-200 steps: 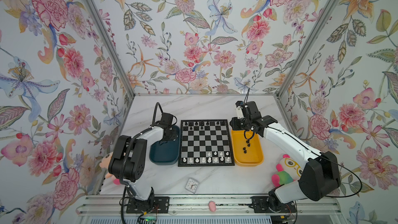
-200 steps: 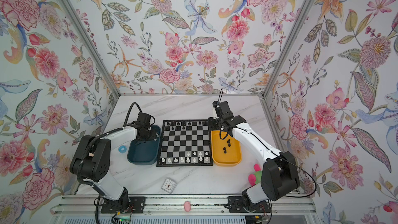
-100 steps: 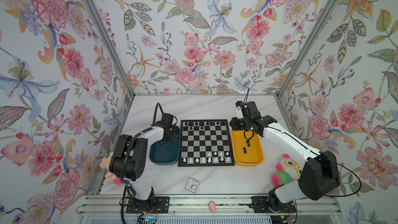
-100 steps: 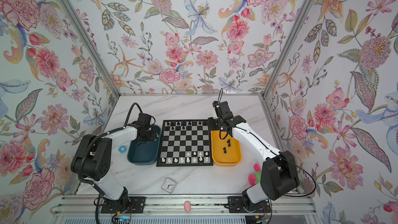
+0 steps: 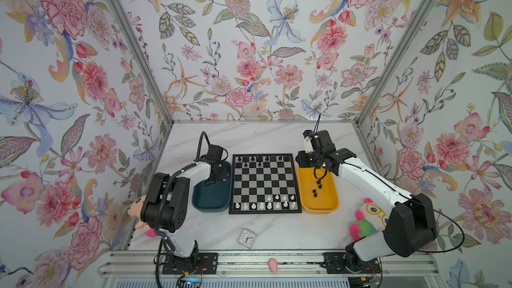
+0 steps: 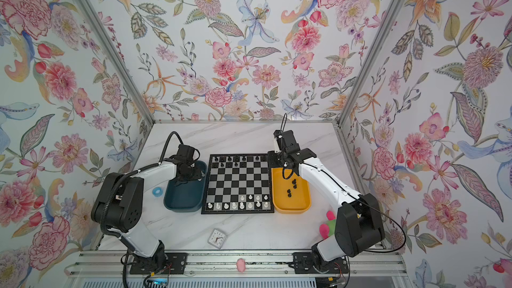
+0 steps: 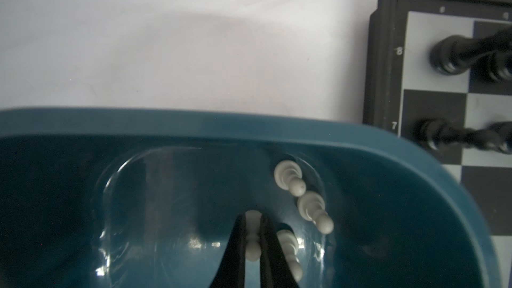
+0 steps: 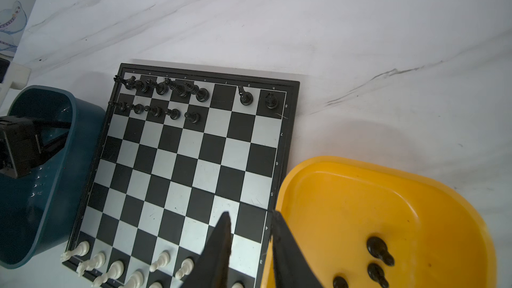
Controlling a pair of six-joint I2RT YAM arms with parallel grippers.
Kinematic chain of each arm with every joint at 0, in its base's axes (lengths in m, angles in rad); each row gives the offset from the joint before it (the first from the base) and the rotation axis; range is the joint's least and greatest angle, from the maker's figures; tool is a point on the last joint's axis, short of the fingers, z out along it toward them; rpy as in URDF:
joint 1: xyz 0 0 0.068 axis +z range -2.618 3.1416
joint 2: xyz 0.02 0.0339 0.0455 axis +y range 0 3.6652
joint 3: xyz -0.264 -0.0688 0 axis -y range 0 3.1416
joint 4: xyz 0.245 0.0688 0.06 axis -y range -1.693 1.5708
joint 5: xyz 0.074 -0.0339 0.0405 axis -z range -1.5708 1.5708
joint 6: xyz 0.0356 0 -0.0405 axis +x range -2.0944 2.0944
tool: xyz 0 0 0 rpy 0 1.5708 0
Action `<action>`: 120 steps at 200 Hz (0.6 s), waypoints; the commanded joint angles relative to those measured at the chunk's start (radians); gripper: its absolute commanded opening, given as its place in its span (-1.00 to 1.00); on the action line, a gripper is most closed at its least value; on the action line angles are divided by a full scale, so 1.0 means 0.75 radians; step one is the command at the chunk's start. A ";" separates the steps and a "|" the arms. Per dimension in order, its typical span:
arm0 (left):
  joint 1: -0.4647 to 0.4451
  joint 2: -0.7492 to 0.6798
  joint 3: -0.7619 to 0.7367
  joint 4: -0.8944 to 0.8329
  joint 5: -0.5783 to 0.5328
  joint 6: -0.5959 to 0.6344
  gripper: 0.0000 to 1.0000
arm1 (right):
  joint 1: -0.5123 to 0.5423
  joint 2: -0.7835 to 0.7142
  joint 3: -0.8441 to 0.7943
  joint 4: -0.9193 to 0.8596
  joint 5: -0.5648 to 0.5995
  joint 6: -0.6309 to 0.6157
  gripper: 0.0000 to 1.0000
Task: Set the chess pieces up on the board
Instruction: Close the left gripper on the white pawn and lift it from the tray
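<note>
The left gripper (image 7: 252, 217) has its jaws pinched tight on a white pawn (image 7: 252, 245). It is down inside the teal tray (image 7: 194, 123), at that tray's 12 o'clock end in both top views. The pawn's long axis runs along the fingers, base toward the tips and round head toward the wrist. Whether it stands on the tray floor or lies on it I cannot say from this angle. Three loose white pawns (image 7: 314, 211) rest just beside it.

The tray sits at 9 o'clock of the board (image 5: 264, 178). The white pieces (image 5: 253, 206) line the 6 o'clock edge. In the row ahead of them the placed pawns (image 5: 284, 197) stand only on the 3 o'clock half, so the free pawn squares are on the 9 o'clock half. From the left gripper those squares lie toward roughly 4 o'clock in a top view, over the tray wall and the board's black border. That is the left arm's side, nearer to it than to the right arm.

The right gripper (image 8: 250, 217) hovers with jaws partly apart and nothing between them. It is above the board's 3 o'clock edge, next to the yellow tray (image 8: 360, 167), where black pawns (image 8: 379, 250) wait.

The lift, I judge, must clear the tray rim before swinging across.
</note>
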 commanded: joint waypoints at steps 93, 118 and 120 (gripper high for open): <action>-0.067 -0.285 0.149 -0.265 -0.076 0.054 -0.85 | -0.006 -0.022 -0.054 0.058 -0.026 0.026 -0.45; -0.122 -0.342 0.169 -0.295 -0.076 0.048 -0.85 | -0.006 -0.033 -0.069 0.068 -0.034 0.028 -0.45; -0.127 -0.346 0.169 -0.298 -0.076 0.048 -0.85 | -0.006 -0.034 -0.070 0.069 -0.036 0.030 -0.45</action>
